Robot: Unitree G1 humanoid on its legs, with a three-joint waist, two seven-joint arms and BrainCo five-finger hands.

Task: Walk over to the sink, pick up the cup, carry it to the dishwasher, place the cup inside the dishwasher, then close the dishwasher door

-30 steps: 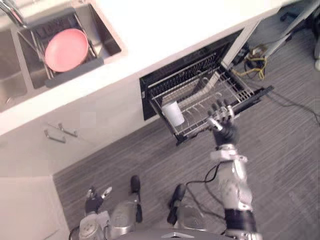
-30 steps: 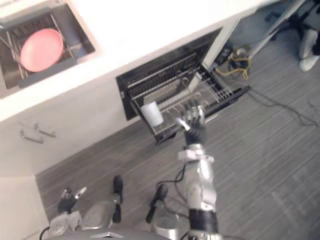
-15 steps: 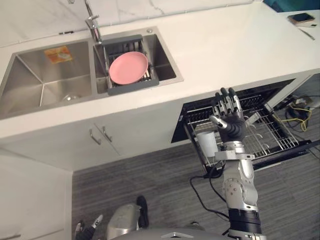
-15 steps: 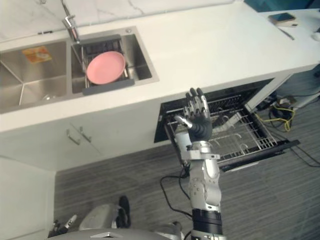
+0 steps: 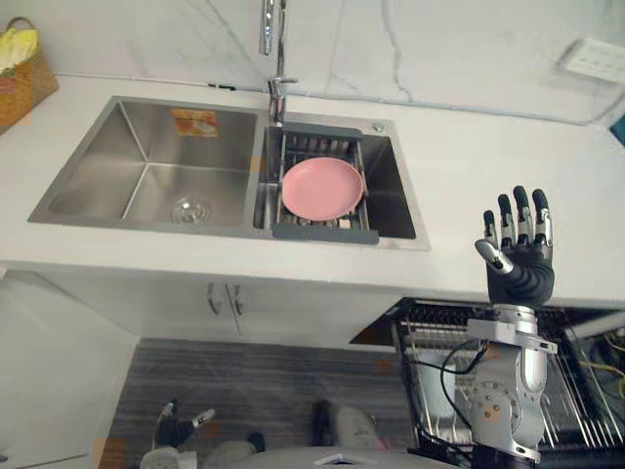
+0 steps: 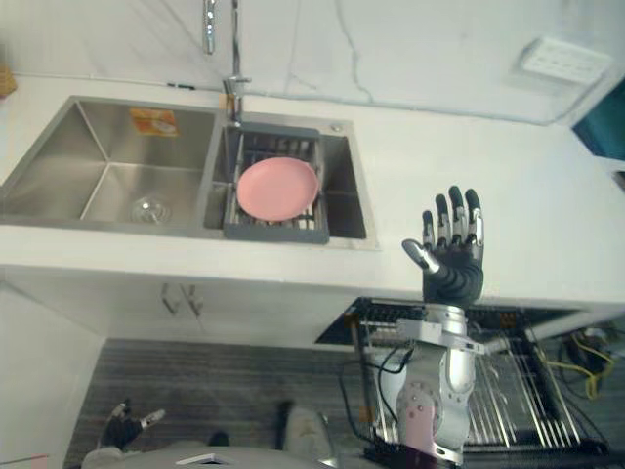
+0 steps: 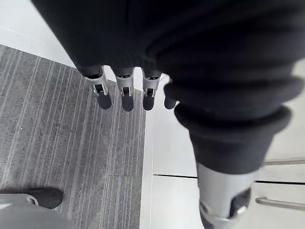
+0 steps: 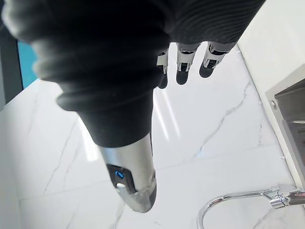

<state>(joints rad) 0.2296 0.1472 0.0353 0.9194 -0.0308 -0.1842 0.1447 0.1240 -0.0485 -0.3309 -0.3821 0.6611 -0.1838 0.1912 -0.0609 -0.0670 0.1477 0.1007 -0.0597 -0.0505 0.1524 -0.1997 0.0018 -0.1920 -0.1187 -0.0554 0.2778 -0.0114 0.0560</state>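
White worktop (image 5: pixel 459 166) with sink (image 5: pixel 146 166) and pink plate (image 5: pixel 322 189) lies behind the raised right hand (image 5: pixel 518 262), its fingers (image 5: pixel 519 210) straight and spread, above the pulled-out dishwasher rack (image 6: pixel 518 381), where the cup cannot be made out.

Right hand (image 5: pixel 520 269) upright, fingers (image 5: pixel 519 207) seemingly straight.

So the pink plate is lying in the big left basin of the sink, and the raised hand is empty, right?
Not quite. The left eye view shows the pink plate lying on a rack in the smaller right basin; the big left basin holds no plate. The raised right hand is indeed empty, fingers straight.
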